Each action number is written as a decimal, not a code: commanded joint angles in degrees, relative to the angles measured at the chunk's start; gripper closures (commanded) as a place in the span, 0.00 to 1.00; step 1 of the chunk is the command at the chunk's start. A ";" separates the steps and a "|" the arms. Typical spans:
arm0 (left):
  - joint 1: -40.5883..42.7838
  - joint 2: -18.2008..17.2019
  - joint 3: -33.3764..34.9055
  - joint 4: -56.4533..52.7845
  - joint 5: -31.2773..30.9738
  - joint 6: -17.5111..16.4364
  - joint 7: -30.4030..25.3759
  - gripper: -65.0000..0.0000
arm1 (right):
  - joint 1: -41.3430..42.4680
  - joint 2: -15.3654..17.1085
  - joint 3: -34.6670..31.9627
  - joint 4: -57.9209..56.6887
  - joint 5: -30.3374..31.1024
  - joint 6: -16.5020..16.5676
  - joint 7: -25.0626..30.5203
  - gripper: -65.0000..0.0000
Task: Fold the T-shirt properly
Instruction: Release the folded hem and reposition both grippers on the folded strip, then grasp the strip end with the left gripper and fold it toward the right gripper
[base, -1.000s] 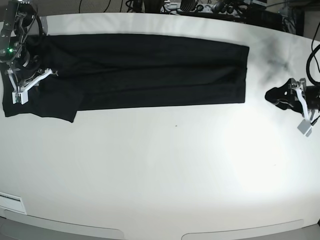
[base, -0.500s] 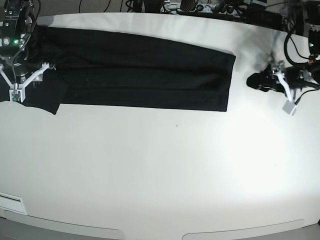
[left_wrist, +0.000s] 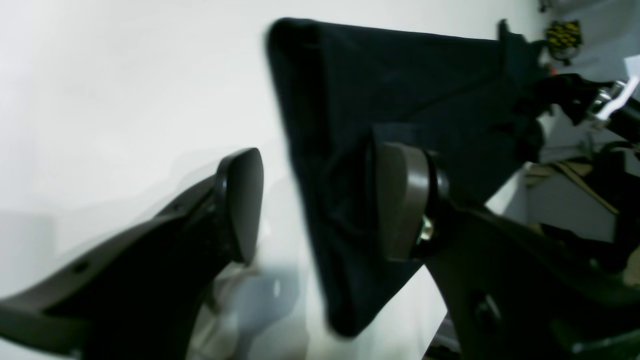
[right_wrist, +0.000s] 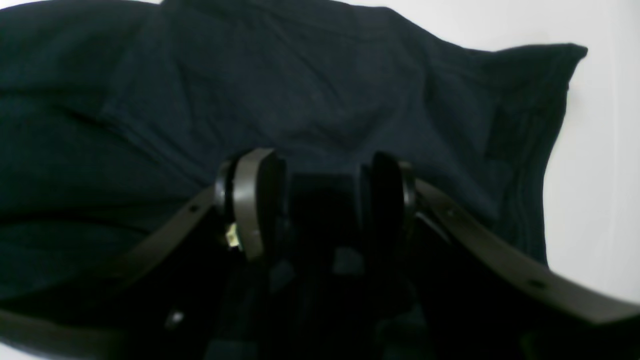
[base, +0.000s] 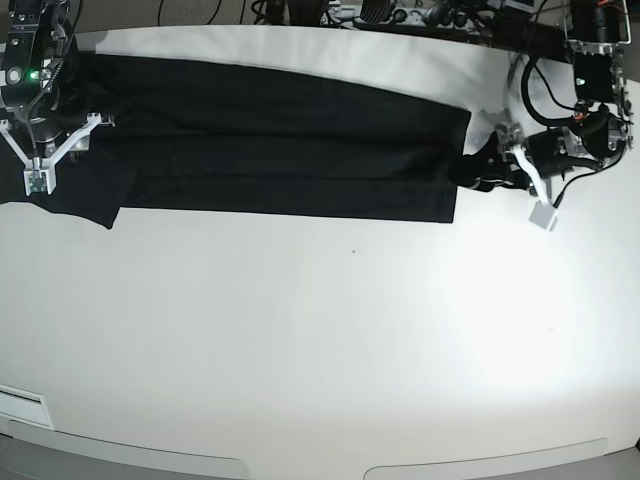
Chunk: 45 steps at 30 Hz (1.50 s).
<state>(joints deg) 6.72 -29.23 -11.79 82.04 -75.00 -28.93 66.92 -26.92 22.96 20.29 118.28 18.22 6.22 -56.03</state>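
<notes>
Base view: T-shirt (base: 270, 135) long flat band on table (base: 320, 340); left gripper (left_wrist: 320, 200) spread at hem, right gripper (right_wrist: 320, 205) open above cloth

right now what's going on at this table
A two-armed robot is folding a black T-shirt that lies in a long band across the white table. The right gripper hovers over the sleeve end with no cloth between its fingers. The left gripper is open at the opposite edge, one finger over the cloth, not yet closed.
</notes>
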 joint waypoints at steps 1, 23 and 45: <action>0.42 0.22 1.20 0.20 3.32 0.72 2.45 0.42 | 0.26 0.87 0.37 0.90 -0.26 -0.20 1.03 0.50; -6.12 -1.27 7.48 0.39 20.65 9.29 -3.74 1.00 | 0.26 1.68 0.37 9.84 0.13 7.58 5.81 0.86; -6.12 -7.04 -5.18 0.44 -4.87 -1.25 3.63 1.00 | 2.95 1.38 0.35 -15.04 9.99 18.97 13.97 1.00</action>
<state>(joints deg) 1.39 -35.22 -16.51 81.65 -78.72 -29.67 71.13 -24.25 23.64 20.34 102.67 28.05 24.99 -41.87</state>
